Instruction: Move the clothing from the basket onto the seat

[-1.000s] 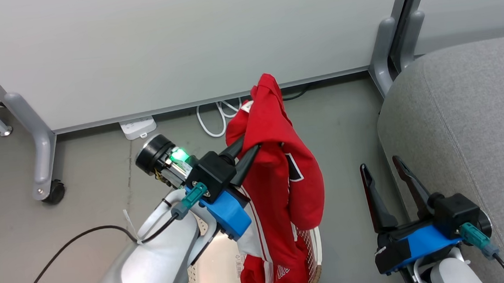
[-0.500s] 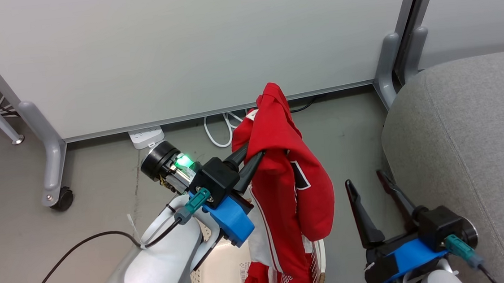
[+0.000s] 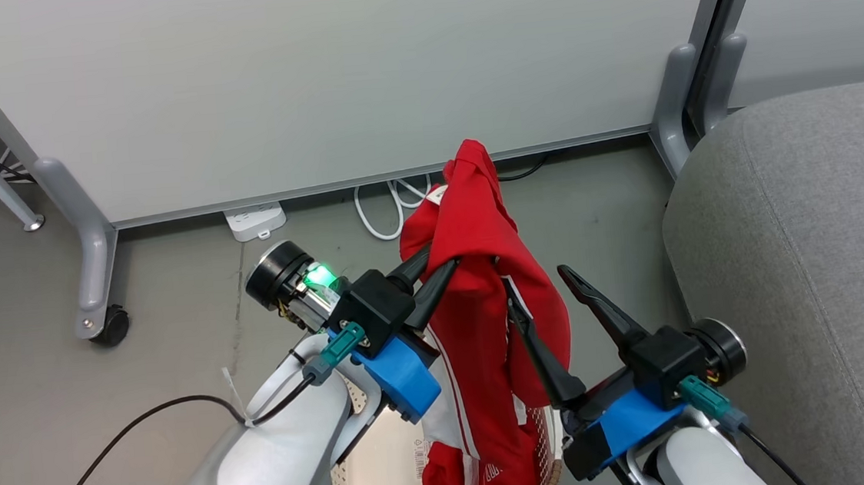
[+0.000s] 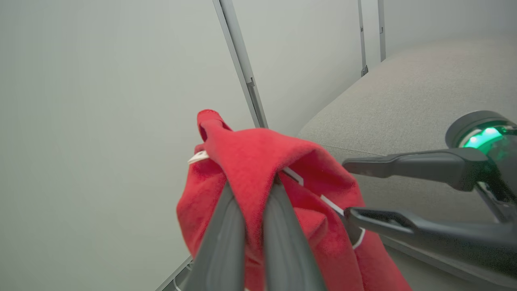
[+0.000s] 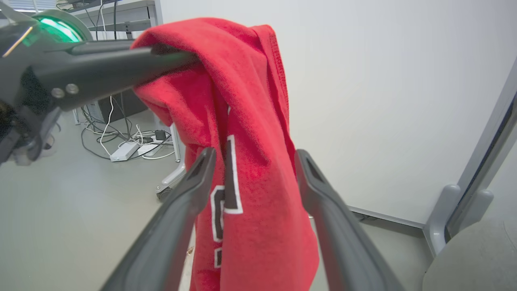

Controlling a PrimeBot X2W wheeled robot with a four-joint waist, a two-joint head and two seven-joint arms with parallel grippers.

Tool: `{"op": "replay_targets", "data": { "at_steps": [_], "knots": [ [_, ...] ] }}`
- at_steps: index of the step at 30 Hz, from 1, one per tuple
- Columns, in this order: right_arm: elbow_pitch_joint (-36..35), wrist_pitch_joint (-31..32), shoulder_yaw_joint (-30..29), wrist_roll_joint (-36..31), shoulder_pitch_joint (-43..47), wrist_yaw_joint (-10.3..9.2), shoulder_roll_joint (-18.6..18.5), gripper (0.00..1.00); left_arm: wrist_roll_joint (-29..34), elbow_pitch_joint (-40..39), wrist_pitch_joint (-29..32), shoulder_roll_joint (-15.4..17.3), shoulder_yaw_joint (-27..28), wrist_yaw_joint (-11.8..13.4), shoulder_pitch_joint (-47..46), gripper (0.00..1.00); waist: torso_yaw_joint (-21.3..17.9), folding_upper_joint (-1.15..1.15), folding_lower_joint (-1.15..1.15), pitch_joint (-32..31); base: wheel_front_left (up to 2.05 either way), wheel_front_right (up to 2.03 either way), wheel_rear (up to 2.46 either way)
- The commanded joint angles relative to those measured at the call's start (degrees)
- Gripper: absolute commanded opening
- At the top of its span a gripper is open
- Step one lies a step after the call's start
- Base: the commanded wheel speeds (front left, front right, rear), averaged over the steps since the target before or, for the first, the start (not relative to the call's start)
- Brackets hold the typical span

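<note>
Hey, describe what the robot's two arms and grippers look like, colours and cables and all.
Both forearms are glossy pale grey. The left gripper and right gripper each have two long tapered dark fingers on a black block, with a blue bracket and a teal plug feeding a black cable. A green light glows on the left wrist.

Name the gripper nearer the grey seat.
Right. The right gripper, open around the red garment, lies toward the grey seat; the left gripper, shut on that garment, sits on its far side.
</note>
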Motion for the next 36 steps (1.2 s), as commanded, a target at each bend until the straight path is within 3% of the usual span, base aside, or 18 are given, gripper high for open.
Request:
{"op": "replay_targets", "data": {
  "at_steps": [1,16,23,24,25,26,36],
  "knots": [
    [0.8,-0.1,0.9,-0.4,-1.6,-0.02,-0.2,1.00,0.1,-0.4,-0.3,-0.1,0.5,-0.1,-0.4,0.00,0.1,0.00,0.00,0.3,0.00,0.00,0.00],
    [13.5,0.0,7.8,-2.3,-13.4,-0.02,-0.2,1.00,0.3,-0.7,-0.3,-1.1,-0.1,-0.4,-1.9,0.00,1.4,0.00,0.00,2.3,0.00,0.00,0.00],
    [17.9,0.0,8.7,-0.2,-16.4,-0.02,-0.2,1.00,0.0,-0.5,-0.3,-1.8,-0.6,-0.6,-2.4,0.00,2.0,0.00,0.00,2.6,0.00,0.00,0.00],
    [18.5,-0.1,8.8,0.4,-16.5,-0.02,-0.2,0.46,0.0,-0.4,-0.3,-1.8,-0.6,-0.5,-2.4,0.00,2.0,0.00,0.00,2.6,0.00,0.00,0.00],
    [18.8,0.0,8.9,0.6,-16.9,-0.02,-0.2,0.10,0.0,-0.4,-0.3,-1.8,-0.6,-0.6,-2.4,0.00,2.0,0.00,0.00,2.7,0.00,0.00,0.00],
    [18.9,0.0,9.0,0.8,-17.2,-0.02,-0.2,0.00,0.0,-0.4,-0.3,-1.9,-0.6,-0.6,-2.3,0.00,2.0,0.00,0.00,2.7,0.00,0.00,0.00],
    [19.3,-0.1,9.9,2.6,-17.9,-0.02,-0.2,0.00,0.0,-0.3,-0.3,-1.9,-0.4,-0.7,-1.7,0.00,1.6,0.00,0.00,2.8,0.00,0.00,0.00]
  ]
}}
